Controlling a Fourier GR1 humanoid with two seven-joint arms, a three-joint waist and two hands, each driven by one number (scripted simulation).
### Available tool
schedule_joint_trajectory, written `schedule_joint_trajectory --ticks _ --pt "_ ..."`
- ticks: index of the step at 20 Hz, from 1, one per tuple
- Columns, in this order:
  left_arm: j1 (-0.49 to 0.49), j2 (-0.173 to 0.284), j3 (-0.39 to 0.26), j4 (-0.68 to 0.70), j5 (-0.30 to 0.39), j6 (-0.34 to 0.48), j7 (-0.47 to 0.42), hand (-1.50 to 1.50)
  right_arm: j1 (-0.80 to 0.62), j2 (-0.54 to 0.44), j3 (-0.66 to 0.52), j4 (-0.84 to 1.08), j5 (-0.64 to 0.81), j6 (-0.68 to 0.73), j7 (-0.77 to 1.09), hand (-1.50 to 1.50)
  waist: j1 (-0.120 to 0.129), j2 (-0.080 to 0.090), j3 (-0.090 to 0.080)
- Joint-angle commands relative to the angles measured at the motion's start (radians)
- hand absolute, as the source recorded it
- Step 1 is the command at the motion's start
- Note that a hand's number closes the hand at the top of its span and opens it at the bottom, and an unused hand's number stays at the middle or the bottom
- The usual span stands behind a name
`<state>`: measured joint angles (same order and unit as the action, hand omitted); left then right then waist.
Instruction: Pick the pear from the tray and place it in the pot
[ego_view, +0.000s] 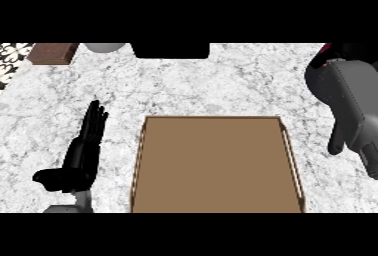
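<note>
- Right hand (354, 135) seen large at right edge, above desk (221, 85); finger state cannot be told.
- Left hand (81, 150) open, fingers straight, beside tray (140, 165).
- Pear, pot not visible.

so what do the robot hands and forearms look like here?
Left robot hand: matte black, slim segmented fingers and a thumb, on a grey forearm stub at the lower edge. At the view's right, a bulky smooth grey forearm with rounded grey lobes at its end; the right robot hand's fingers can't be made out. No cables or markings visible.
</note>
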<state>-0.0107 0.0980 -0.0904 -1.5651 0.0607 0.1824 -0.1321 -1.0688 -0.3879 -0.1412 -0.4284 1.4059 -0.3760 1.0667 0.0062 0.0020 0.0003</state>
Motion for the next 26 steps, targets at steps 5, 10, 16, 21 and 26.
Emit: schedule_joint_trajectory --ticks 5,10,16,21,26 --pt "-0.026 -0.022 -0.002 0.015 -0.016 0.015 -0.002 0.0 0.156 0.005 -0.111 0.01 -0.114 -0.089 -0.016 1.5 0.002 0.003 0.0" --pt "0.001 -0.02 -0.005 -0.024 -0.013 0.014 0.009 0.0 0.186 -0.02 -0.205 0.053 -0.199 0.001 0.01 1.5 0.001 0.001 0.0" --pt "-0.007 -0.004 0.0 -0.047 -0.007 -0.001 0.054 0.0 0.282 -0.019 -0.29 -0.032 -0.341 -0.134 -0.244 -1.5 0.001 0.0 0.001" --pt "0.006 0.008 0.031 0.006 0.006 -0.017 0.002 0.0 0.32 0.031 -0.305 -0.233 -0.372 -0.426 -0.349 -1.5 -0.018 -0.005 0.001" --pt "0.038 -0.007 0.023 -0.02 -0.001 -0.007 -0.03 0.0 0.404 0.09 -0.369 -0.398 -0.515 -0.586 -0.484 -1.5 -0.018 -0.007 0.001"
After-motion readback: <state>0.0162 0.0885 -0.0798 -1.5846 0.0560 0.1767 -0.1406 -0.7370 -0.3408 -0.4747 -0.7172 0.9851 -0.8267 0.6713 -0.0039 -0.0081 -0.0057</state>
